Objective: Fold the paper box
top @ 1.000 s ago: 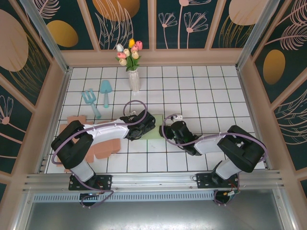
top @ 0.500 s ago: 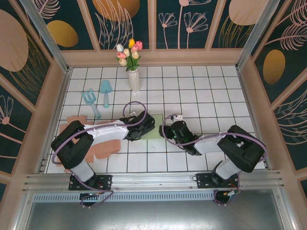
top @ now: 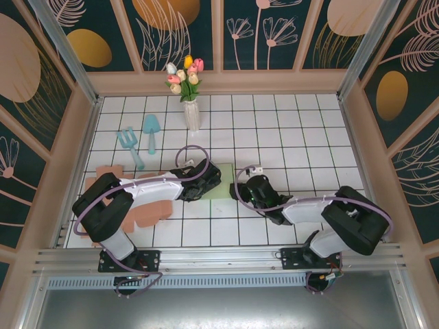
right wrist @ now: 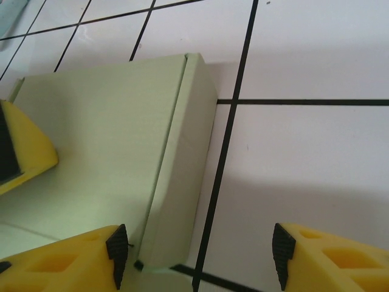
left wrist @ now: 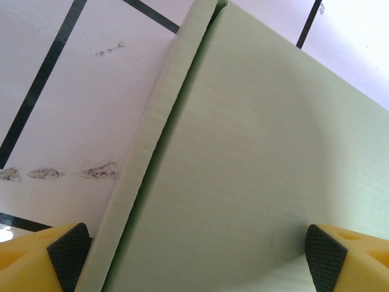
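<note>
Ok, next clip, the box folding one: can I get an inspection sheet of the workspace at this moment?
Surface: white tiled table with black grid lines; grey smudges beside the box.
Job's things: green paper box lying flat at centre, a narrow flap creased along its side.
Clutter: pink cardboard pieces under the left arm; teal shovel, teal fork, vase of tulips further back.
Grippers: left gripper jaws open, one at the flap's edge, one over the box top; right gripper jaws open, one at the box's edge, one over bare tile.
Cables: purple cables looped at each wrist.
Surroundings: floral wall panels, metal rail at the near edge.
</note>
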You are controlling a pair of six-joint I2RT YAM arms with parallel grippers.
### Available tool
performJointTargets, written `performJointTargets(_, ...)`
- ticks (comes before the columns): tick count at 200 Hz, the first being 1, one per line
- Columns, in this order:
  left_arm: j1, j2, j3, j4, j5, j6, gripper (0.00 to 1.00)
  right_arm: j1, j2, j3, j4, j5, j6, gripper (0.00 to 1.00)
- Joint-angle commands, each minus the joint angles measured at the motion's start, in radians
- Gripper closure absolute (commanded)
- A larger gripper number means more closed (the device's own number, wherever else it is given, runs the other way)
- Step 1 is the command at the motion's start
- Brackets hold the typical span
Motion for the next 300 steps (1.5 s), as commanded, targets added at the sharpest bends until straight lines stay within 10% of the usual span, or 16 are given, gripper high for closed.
performJointTargets(1,0.012,0.013,-0.03,-0.044,-0.014,-0.007,0.08,0.019,-0.067,-0.016,-0.054,0.015,-0.008,0.35)
performJointTargets(300,0.015,0.011,-0.04,-0.04,-0.023,-0.007,0.09,0.144,-0.072,-0.039,0.024,-0.049,0.064,0.59)
